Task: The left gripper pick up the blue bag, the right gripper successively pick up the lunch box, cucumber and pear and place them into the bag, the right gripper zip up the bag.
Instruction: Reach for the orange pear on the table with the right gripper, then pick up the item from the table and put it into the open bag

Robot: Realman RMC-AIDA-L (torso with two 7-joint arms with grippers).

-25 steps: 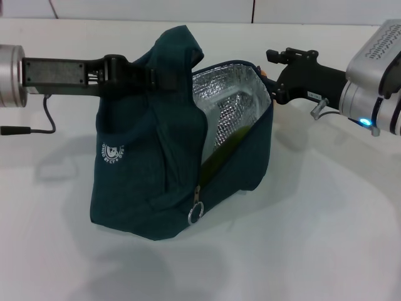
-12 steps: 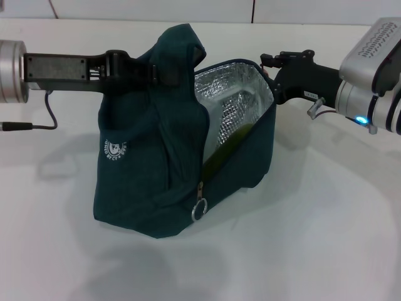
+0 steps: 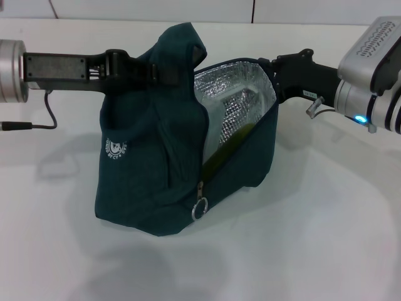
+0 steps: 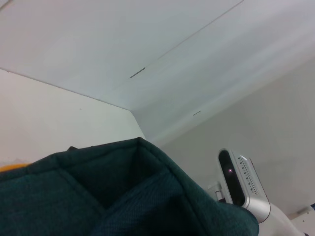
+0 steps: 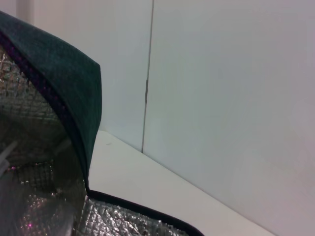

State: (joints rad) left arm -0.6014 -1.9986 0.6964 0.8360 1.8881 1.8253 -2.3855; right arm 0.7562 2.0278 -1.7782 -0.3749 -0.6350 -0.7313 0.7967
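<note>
Blue bag held up over the desk, mouth open.
Left pincer clamps its top fabric; right pincer sits at the rim, grip unclear. Head view alone shows the cucumber inside; right wrist view only foil lining.

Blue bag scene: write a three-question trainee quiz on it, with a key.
1. True or false: the blue bag is zipped shut.
2. Which claw holds the bag's top fabric? A) left claw B) right claw C) neither
3. Fill in: the green thing visible in the bag's opening is the ____.

Key:
1. False. The mouth gapes, showing the silver foil lining, and the zipper ring pull hangs low at the front.
2. A. It grips from the robot's left; the right claw is at the opening's far rim.
3. Cucumber.
</note>
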